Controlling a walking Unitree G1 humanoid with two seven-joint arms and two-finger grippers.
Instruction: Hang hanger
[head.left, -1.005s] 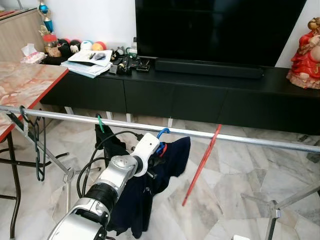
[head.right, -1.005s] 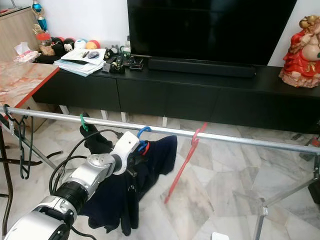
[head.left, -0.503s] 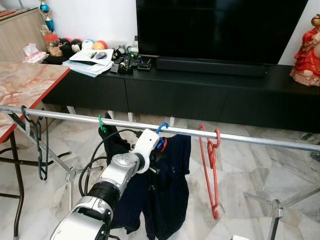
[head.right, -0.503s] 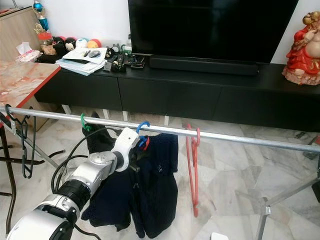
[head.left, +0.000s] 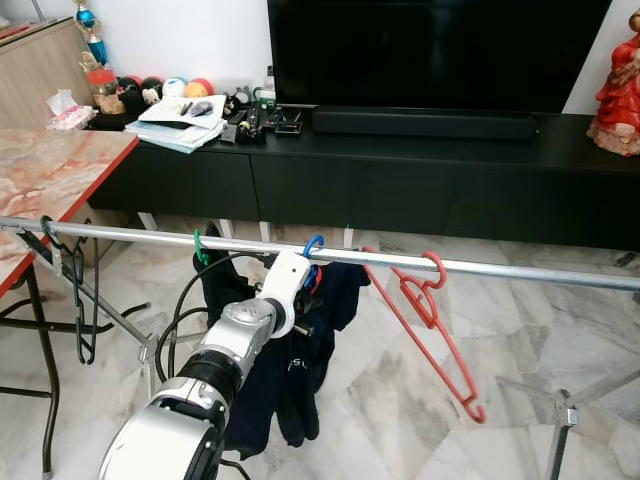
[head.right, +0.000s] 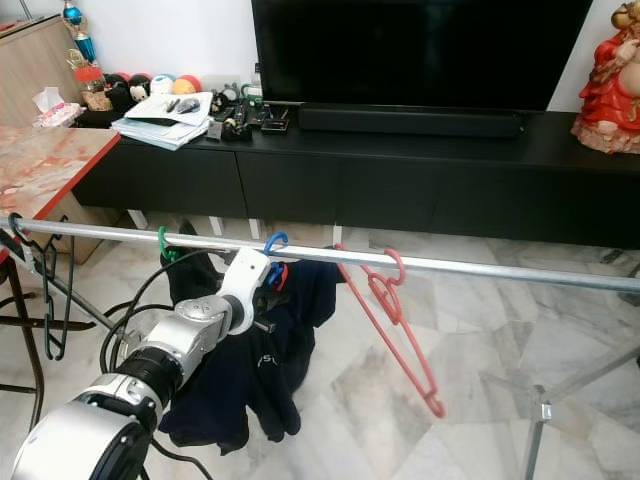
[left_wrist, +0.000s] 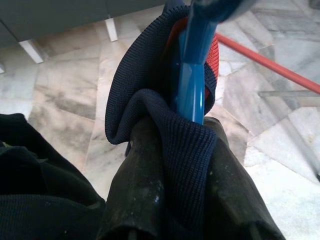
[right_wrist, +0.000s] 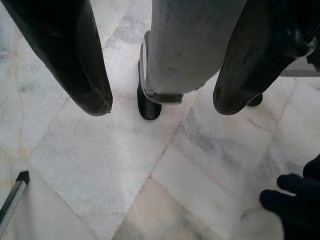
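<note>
Left gripper (left_wrist: 190, 165): our fingers are pinched shut on the blue hanger (left_wrist: 192, 75) through the navy garment's (head.left: 300, 380) collar, just under the rail.
Hanger: its blue hook (head.left: 314, 244) sits over the metal rail (head.left: 520, 272), directly above our grip; long axis hangs downward.
Right gripper (right_wrist: 160, 95): fingers spread, holding nothing, down by the marble floor (right_wrist: 100, 165).
Neighbours: green hook (head.left: 199, 246) to the left, red hanger (head.left: 425, 320) tilted to the right.
Judgement: we need only let go.
Room: black TV console (head.left: 400, 190) behind.

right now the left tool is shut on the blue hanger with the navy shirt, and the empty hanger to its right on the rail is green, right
Not quite. The empty hanger is red, as the left eye view shows. The rest holds: the left tool is shut on the blue hanger with the navy shirt on the rail.
</note>
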